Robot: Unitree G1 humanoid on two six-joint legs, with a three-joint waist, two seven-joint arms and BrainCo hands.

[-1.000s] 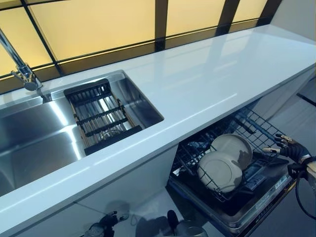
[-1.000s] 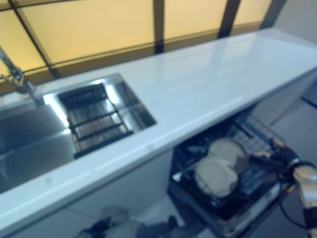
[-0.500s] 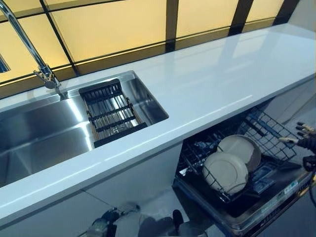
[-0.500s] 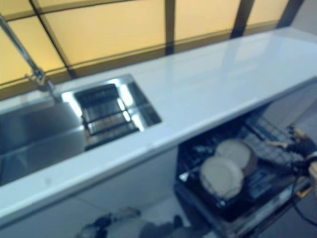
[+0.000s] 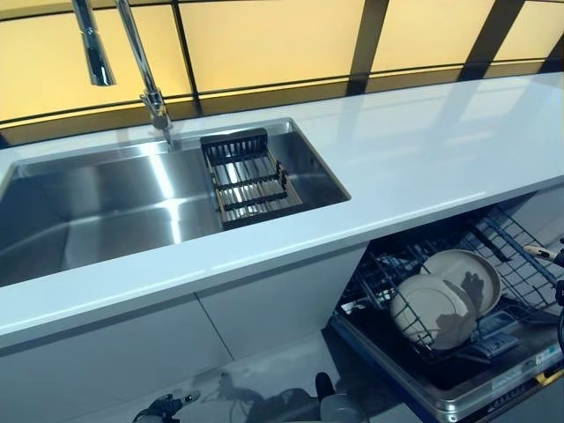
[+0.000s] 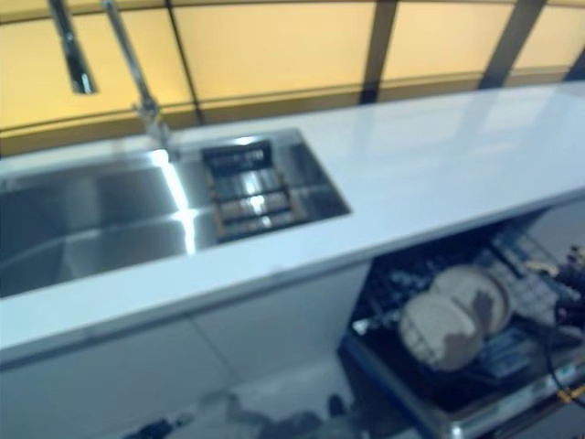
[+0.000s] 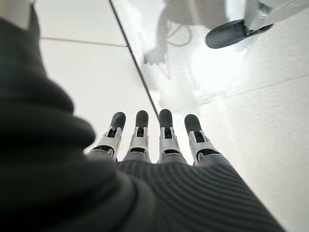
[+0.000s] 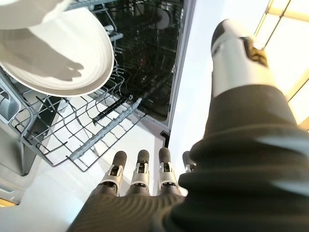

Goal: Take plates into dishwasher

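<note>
Lower right of frame: two round beige plates (image 5: 448, 300) stand upright in the black wire dishwasher rack (image 5: 502, 256). Right hand (image 8: 140, 176) beside it, fingers straight, empty; left hand (image 7: 154, 140) likewise. Rack looks loaded; judge any push should meet the frame, not plates.

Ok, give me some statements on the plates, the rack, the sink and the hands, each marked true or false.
1. Two plates stand in the dishwasher rack. True.
2. The right hand grips a plate. False: its fingers are straight and hold nothing.
3. A dark drain rack sits in the sink. True.
4. Plates are stacked on the counter. False: none there.
5. The left hand holds a plate. False: it is open over the floor.
</note>
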